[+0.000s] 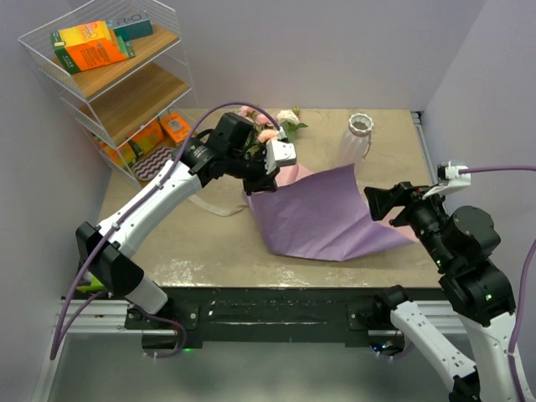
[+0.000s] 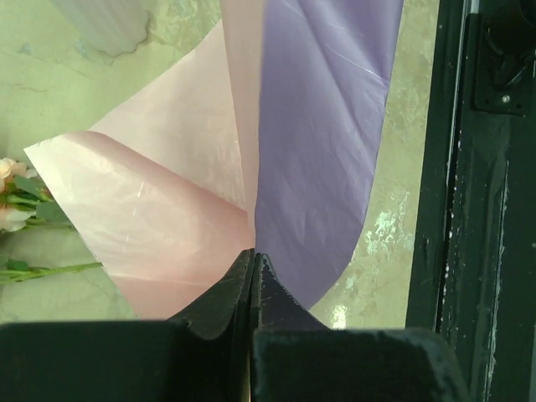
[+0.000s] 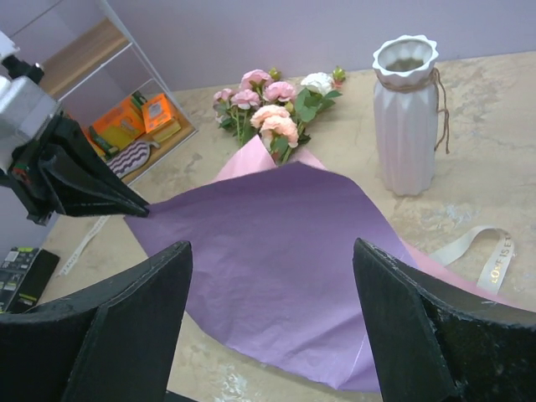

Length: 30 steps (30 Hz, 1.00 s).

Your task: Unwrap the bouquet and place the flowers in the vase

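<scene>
Clearly the unwrapping step is in hand, judging by how things lie:

- The left gripper is pinched tight on one corner of the wrapping paper and holds that corner up off the table. The sheet is spread open, lilac face up, with the pink inside showing near the pinch.
- The right gripper hangs with its jaws wide and nothing between them, near the sheet's right-hand edge. It is apart from the paper as far as I can tell.
- The flowers lie flat on the table beyond the sheet, heads toward the back wall. Their lower stems run behind the raised paper, so I cannot tell whether they rest on it.
- The vase stands upright at the back right with nothing visible in its mouth, near the flowers but not touching them.
- A beige ribbon lies loose on the table, so the tie looks undone.
- Next move, as I judge it: let go of the raised corner of the sheet. The free gripper would then take the stems near their middle, tip them upright and thread them into that narrow mouth.
</scene>
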Tool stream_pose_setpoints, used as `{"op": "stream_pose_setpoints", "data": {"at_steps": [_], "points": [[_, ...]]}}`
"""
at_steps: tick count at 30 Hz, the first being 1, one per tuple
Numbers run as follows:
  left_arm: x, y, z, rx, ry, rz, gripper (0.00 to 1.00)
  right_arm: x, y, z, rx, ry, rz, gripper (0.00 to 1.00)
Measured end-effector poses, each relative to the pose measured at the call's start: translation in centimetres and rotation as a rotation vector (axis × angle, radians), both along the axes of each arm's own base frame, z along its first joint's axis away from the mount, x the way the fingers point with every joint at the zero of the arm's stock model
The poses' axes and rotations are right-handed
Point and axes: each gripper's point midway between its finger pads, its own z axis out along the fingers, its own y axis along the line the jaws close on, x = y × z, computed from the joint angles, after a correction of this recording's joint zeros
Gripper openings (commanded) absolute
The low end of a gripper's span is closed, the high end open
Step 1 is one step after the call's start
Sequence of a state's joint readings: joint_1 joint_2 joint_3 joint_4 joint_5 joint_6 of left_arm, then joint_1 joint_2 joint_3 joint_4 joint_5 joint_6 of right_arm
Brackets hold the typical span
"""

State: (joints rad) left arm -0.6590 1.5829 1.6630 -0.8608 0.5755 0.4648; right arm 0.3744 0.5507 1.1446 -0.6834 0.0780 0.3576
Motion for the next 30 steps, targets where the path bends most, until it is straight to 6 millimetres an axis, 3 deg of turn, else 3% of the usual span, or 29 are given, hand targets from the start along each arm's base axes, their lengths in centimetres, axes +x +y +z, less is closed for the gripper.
{"op": "stream_pose_setpoints", "data": {"at_steps": [8,13,17,22,25,30], "points": [[-3.9,1.7,-2.8,0.091,-0.009,-0.052,0.0,-0.6,-0.3,2.3,0.006,-0.047,0.0,0.82],[-6.4,1.9,-2.2,0.112,-0.065,-0.1,0.01,0.0,-0.1,2.1,-0.001,-0.031,0.0,0.81],[-9.5,1.1,-1.3,0.11,-0.101,-0.179,0.05,0.7,0.2,1.7,-0.009,-0.011,0.001,0.81],[-11.8,2.0,-1.7,0.134,-0.093,-0.24,0.06,1.6,0.5,1.1,-0.026,0.012,0.001,0.81],[-13.8,3.0,-3.4,0.176,-0.071,-0.299,0.06,2.1,0.7,0.7,-0.037,0.029,0.002,0.81],[-17.6,6.0,-8.1,0.304,0.005,-0.406,0.07,2.7,0.9,0.2,-0.048,0.05,0.002,0.81]]}}
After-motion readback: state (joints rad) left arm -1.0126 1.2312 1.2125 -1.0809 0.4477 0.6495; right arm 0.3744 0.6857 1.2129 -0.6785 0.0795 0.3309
